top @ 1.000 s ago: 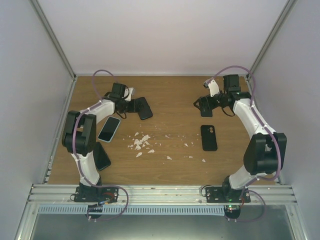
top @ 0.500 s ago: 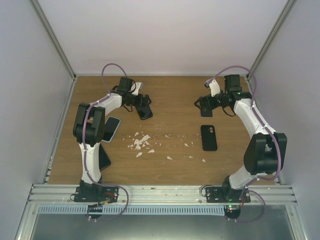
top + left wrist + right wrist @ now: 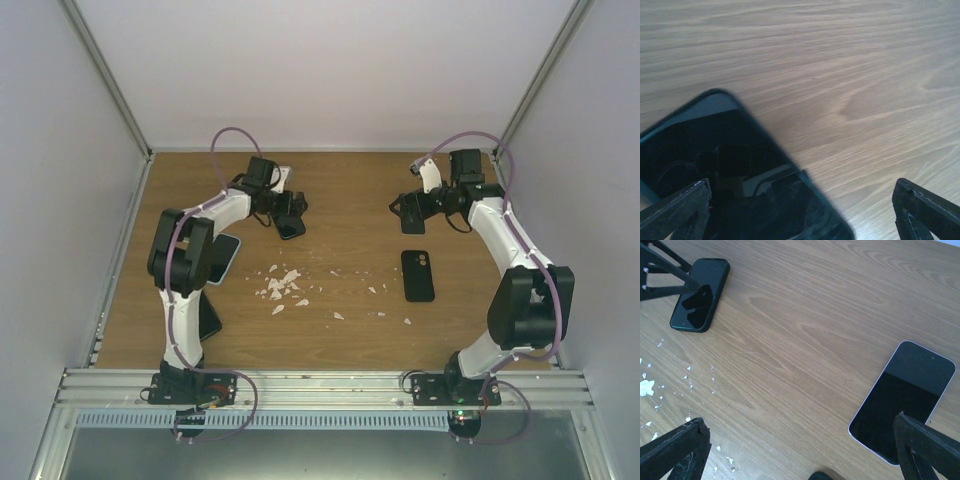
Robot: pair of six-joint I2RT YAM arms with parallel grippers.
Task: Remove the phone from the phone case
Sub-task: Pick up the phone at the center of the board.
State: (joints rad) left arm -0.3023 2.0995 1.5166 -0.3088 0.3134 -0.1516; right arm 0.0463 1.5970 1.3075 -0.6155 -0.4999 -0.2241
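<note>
A dark phone in a dark greenish phone case (image 3: 291, 224) (image 3: 700, 295) lies screen up at the back left of the table. My left gripper (image 3: 286, 206) (image 3: 800, 220) hovers low over it, open; the phone (image 3: 730, 165) fills the lower left of the left wrist view, under the left finger. My right gripper (image 3: 406, 210) (image 3: 800, 455) is open above bare wood at the back right. A phone with a pale lilac rim (image 3: 902, 402) lies screen up by its right finger.
A black case or phone (image 3: 418, 275) lies back up, camera cut-out showing, at right centre. A pale-blue-rimmed phone (image 3: 226, 256) and another dark slab (image 3: 207, 318) lie beside the left arm. White crumbs (image 3: 283, 287) are scattered mid-table. Walls enclose the table.
My left arm has swung right, carrying its open gripper from beside the dark phone to right over it. The right arm has not moved.
</note>
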